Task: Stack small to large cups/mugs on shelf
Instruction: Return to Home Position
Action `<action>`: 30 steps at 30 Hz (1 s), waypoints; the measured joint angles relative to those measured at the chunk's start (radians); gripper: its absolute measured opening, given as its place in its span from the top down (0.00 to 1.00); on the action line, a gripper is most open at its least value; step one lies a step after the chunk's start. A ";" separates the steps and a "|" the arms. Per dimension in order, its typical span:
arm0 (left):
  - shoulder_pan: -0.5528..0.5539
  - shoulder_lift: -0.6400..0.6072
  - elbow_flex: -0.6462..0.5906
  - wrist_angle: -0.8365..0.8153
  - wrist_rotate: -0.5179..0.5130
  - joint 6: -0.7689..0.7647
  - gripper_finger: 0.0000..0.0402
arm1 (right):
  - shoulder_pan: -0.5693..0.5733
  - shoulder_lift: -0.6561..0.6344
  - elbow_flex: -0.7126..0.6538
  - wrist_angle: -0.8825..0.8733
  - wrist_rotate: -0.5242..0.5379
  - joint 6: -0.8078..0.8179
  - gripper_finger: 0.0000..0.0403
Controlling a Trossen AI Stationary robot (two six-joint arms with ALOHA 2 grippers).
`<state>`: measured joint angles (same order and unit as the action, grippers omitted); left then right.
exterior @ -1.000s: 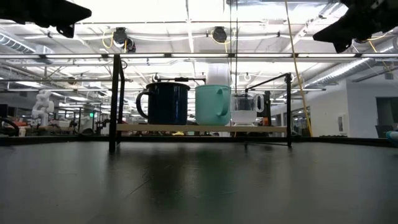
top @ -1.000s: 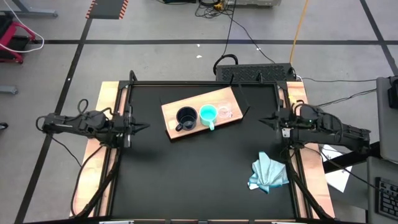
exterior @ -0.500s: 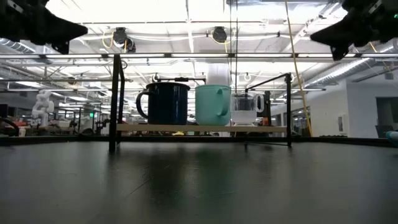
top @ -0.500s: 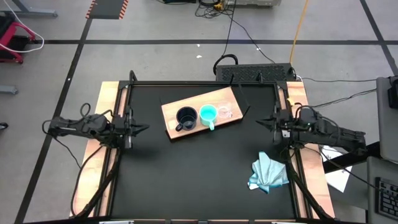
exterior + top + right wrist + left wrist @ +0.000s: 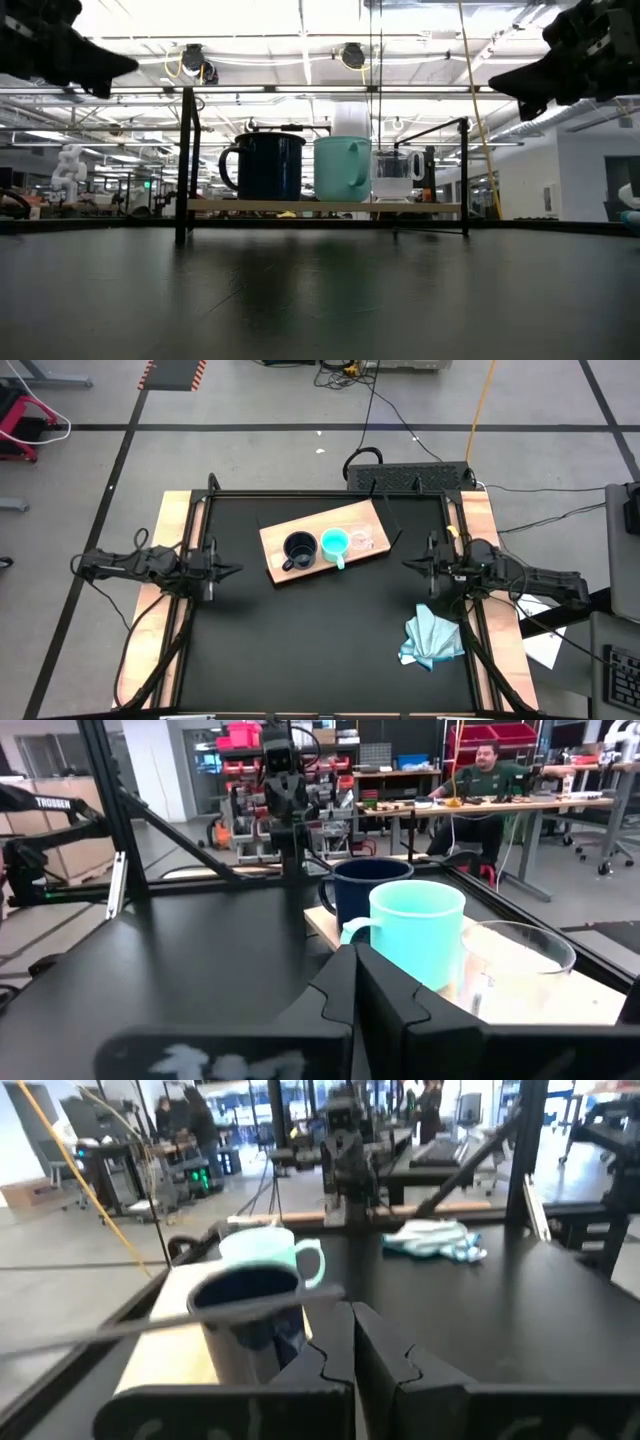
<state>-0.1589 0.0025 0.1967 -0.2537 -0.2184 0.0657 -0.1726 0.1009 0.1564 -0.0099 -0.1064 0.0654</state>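
Observation:
Three cups stand upright on their bases in a row on the light wooden shelf board (image 5: 285, 565) (image 5: 325, 206). They are the black mug (image 5: 299, 548) (image 5: 268, 165), the turquoise mug (image 5: 335, 543) (image 5: 343, 168) and the clear glass cup (image 5: 361, 541) (image 5: 396, 174). My left gripper (image 5: 236, 570) (image 5: 352, 1335) hovers shut to the left of the board, pointing at the black mug (image 5: 250, 1295). My right gripper (image 5: 405, 564) (image 5: 355, 975) hovers shut to the right of the board, facing the turquoise mug (image 5: 418, 935) and the glass cup (image 5: 515, 965). Both grippers are above the table.
A light-blue cloth (image 5: 432, 638) (image 5: 432, 1240) lies crumpled near the table's right near corner. A black frame of posts (image 5: 185, 160) rises around the table's far part. A person (image 5: 480, 770) sits at a desk beyond the table. Bare black tabletop (image 5: 310, 650) lies nearer than the board.
Both grippers have come down a little while staying shut. The right one has also moved toward the table's left, closer to the board's right end. The cups and the board have stayed where they were.

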 joint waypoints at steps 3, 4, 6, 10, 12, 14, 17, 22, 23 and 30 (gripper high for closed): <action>0.000 0.000 -0.020 0.011 0.000 -0.001 1.00 | 0.000 0.000 -0.022 0.039 0.000 -0.002 1.00; 0.000 0.000 -0.031 0.021 0.000 -0.002 1.00 | 0.000 0.000 -0.032 0.051 0.000 -0.002 1.00; 0.000 0.000 -0.045 0.019 0.000 -0.005 1.00 | 0.000 0.000 -0.054 0.067 0.000 -0.010 1.00; 0.000 0.000 -0.058 0.035 0.000 -0.009 1.00 | 0.000 0.002 -0.114 0.161 -0.001 -0.004 1.00; 0.000 0.000 -0.059 0.039 0.001 -0.015 1.00 | 0.000 -0.003 -0.130 0.175 -0.001 -0.002 1.00; 0.000 0.000 -0.059 0.042 0.008 -0.022 1.00 | 0.000 0.000 -0.137 0.159 -0.001 -0.006 1.00; 0.000 0.000 -0.064 0.046 0.013 -0.034 1.00 | 0.000 -0.001 -0.137 0.166 -0.005 -0.013 1.00; 0.000 0.000 -0.109 0.054 0.016 -0.036 1.00 | 0.000 0.000 -0.138 0.158 -0.031 -0.031 1.00; 0.000 0.000 -0.116 0.068 0.015 -0.041 1.00 | 0.000 0.000 -0.139 0.156 -0.031 -0.032 1.00; 0.000 0.009 -0.128 0.117 0.040 -0.022 1.00 | 0.000 0.000 -0.140 0.156 -0.032 -0.032 1.00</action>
<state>-0.1585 0.0114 0.0689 -0.1371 -0.1780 0.0437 -0.1726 0.1009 0.0166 0.1459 -0.1379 0.0330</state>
